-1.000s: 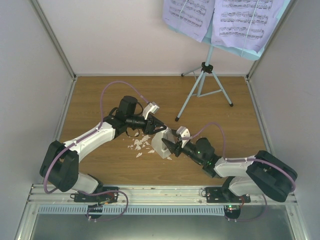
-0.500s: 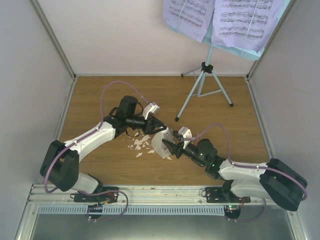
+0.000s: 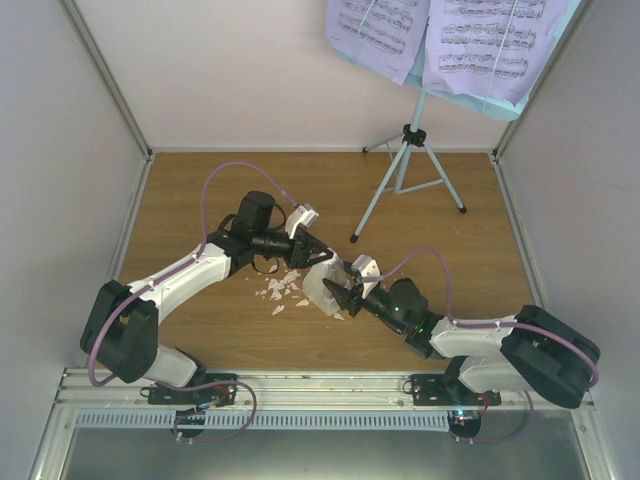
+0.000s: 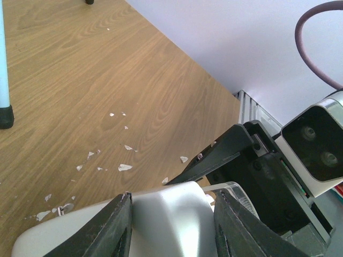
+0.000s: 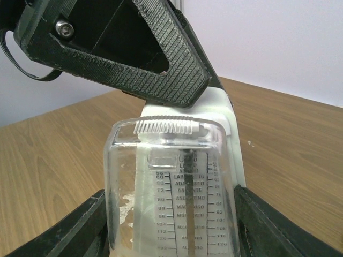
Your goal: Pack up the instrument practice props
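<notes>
The small white pyramid metronome [image 3: 320, 287] sits on the wooden floor at the centre. My left gripper [image 3: 318, 256] is shut on its white body [image 4: 166, 219] from the far left. My right gripper [image 3: 339, 293] is shut on its clear front cover [image 5: 174, 187] from the near right, with one finger on each side. The left gripper's finger [image 5: 161, 53] shows above the metronome in the right wrist view. The light-blue tripod music stand [image 3: 408, 170] stands at the back right. It carries two pale lavender sheet-music pages [image 3: 380, 30] on its desk [image 3: 505, 105].
White crumbs [image 3: 280, 290] lie on the floor left of the metronome and also show in the left wrist view [image 4: 124, 167]. A stand leg with a black foot [image 4: 5, 115] is near. White walls enclose the wooden floor [image 3: 200, 190].
The right arm's rear links swung out to the right and came back. Both grippers stay on the metronome, which has hardly moved.
</notes>
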Controlling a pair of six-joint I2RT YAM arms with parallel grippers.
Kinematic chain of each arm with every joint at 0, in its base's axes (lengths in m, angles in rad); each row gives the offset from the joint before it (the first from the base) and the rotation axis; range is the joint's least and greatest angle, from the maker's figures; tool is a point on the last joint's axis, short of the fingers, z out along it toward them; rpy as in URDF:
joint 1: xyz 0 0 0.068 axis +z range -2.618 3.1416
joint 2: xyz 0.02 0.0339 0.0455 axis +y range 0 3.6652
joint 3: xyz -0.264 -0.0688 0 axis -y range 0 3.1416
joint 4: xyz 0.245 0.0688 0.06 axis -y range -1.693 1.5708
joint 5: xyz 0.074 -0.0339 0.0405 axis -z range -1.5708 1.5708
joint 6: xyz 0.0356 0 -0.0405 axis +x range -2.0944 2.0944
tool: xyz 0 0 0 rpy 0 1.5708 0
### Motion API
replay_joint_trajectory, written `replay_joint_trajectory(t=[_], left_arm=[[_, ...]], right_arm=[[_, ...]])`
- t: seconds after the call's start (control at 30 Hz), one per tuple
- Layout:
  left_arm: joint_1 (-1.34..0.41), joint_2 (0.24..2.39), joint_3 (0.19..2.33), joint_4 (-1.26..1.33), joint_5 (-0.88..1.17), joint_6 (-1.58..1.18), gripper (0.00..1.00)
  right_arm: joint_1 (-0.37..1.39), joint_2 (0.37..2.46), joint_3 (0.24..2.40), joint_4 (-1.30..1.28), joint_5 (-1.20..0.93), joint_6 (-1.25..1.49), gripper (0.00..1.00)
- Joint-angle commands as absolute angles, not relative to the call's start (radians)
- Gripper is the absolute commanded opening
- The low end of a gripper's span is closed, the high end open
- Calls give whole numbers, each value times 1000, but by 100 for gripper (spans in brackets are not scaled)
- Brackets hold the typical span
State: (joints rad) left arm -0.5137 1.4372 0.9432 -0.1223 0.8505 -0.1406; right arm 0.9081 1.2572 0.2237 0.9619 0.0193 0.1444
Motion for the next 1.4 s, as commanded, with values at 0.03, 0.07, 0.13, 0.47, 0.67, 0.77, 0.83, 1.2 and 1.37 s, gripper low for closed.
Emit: replay_joint_trajectory(t=[0.03,0.07,0.13,0.47,0.67,0.77,0.83,1.2,1.37], left_arm=[[-506,1457,947,-133,841,-121,43],[-506,1457,946,-133,843,-121,43],[-507,1457,946,-133,842,-121,43],[-506,1460,946,-133,842,-121,43],[-507,1459,950,-134,836,-118,47],[-506,1448,952,-141,810,-113,57],[-504,1433,953,-142,786,-107,63],[-433,1353,939,-124,748,-103,79],[-421,1354,938,-123,750,-107,80]], right_arm=[[916,1283,214,1072,51,118,48],[917,1285,216,1076,51,117,48],[916,1283,217,1080,54,114,48],[898,1225,214,1044,19,101,48],[851,1207,200,1033,-76,112,48],[831,1209,187,1042,-105,113,48],[816,1207,182,1046,-124,111,48],[770,1220,188,1050,-219,95,48],[770,1237,193,1069,-227,99,48]])
